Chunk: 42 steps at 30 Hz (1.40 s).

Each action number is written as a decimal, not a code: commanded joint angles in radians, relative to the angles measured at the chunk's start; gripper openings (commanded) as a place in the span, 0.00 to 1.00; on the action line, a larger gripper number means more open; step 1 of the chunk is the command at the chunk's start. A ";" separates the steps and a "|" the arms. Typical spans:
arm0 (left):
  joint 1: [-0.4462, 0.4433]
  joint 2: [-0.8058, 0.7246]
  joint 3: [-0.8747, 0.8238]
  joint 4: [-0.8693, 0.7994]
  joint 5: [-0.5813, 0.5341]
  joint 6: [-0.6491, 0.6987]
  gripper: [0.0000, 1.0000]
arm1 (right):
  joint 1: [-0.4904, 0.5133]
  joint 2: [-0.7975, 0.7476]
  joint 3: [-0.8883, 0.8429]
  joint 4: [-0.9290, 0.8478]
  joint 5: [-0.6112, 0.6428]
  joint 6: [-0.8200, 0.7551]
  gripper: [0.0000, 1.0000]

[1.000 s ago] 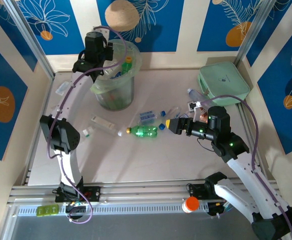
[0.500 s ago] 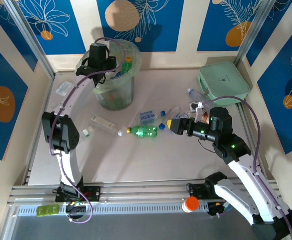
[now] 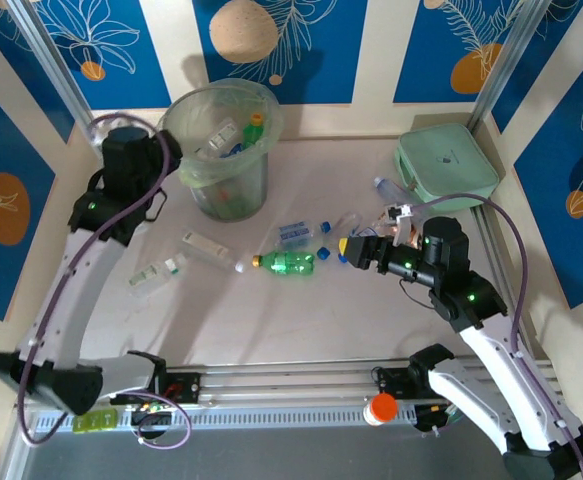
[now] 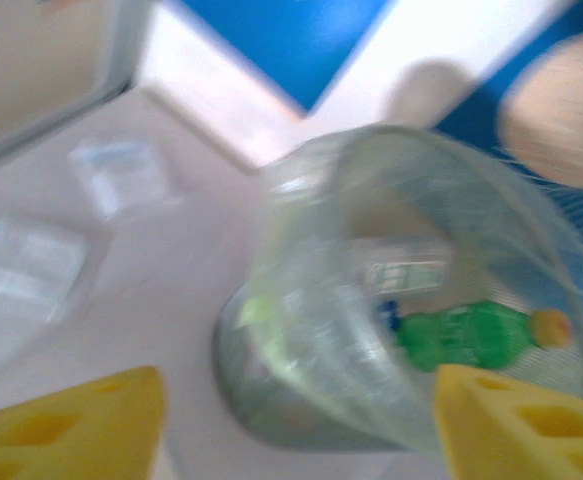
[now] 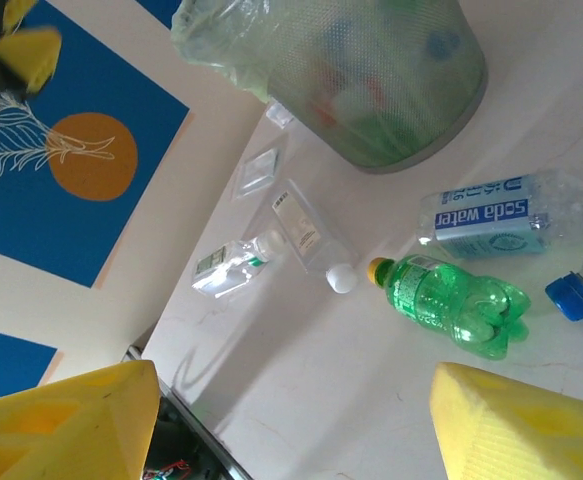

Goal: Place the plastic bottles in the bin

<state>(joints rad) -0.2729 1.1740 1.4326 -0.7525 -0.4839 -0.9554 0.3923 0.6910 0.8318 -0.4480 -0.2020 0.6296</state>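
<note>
The bin (image 3: pixel 186 108) stands at the back left, with a green bottle (image 3: pixel 254 128) and clear ones inside. My left gripper (image 3: pixel 163 158) hovers just left of it. In the left wrist view that gripper (image 4: pixel 296 430) is open and empty, facing the bin (image 4: pixel 301 330). A green bottle (image 3: pixel 289 263) lies mid-table beside a soda water bottle (image 3: pixel 296 233), a clear white-capped bottle (image 3: pixel 208 248) and a small clear bottle (image 3: pixel 159 272). My right gripper (image 3: pixel 351 248) is open and empty just right of the green bottle (image 5: pixel 456 300); its fingers frame bare table in the wrist view (image 5: pixel 291 430).
A mint-green case (image 3: pixel 446 165) sits at the back right, with another clear bottle (image 3: pixel 386 187) at its left corner. A blue-capped clear bottle (image 3: pixel 323 253) lies near the green bottle. Flat clear packets (image 4: pixel 121 175) lie left of the bin. Frame rails run along the near edge.
My left gripper has swung off the bin's mouth to its left and opened. A clear bottle now shows at the top of the bin. The right gripper has narrowed a little.
</note>
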 commanded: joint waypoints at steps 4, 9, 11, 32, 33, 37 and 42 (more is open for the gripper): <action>0.146 -0.086 -0.216 -0.332 0.011 -0.509 0.90 | 0.004 -0.030 0.020 -0.088 0.085 0.026 0.72; 0.226 -0.078 -0.291 -0.327 0.012 -0.583 1.00 | 0.005 -0.053 0.008 -0.111 0.104 0.040 0.72; 0.261 -0.044 -0.308 -0.318 0.035 -0.595 0.99 | 0.005 -0.063 0.003 -0.121 0.114 0.042 0.72; 0.405 0.321 -0.463 -0.096 0.270 -0.717 0.99 | 0.000 -0.029 0.009 -0.139 0.183 0.026 0.72; 0.406 0.339 -0.465 -0.085 0.277 -0.717 0.99 | -0.001 -0.023 0.009 -0.136 0.184 0.027 0.72; 0.408 0.397 -0.477 -0.048 0.285 -0.719 0.98 | -0.001 -0.009 0.002 -0.128 0.187 0.027 0.72; 0.407 0.430 -0.476 -0.022 0.272 -0.700 0.82 | -0.001 0.003 -0.010 -0.114 0.187 0.036 0.71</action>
<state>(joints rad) 0.1207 1.5932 0.9665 -0.7883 -0.2134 -1.6527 0.3923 0.6922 0.8310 -0.5838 -0.0261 0.6624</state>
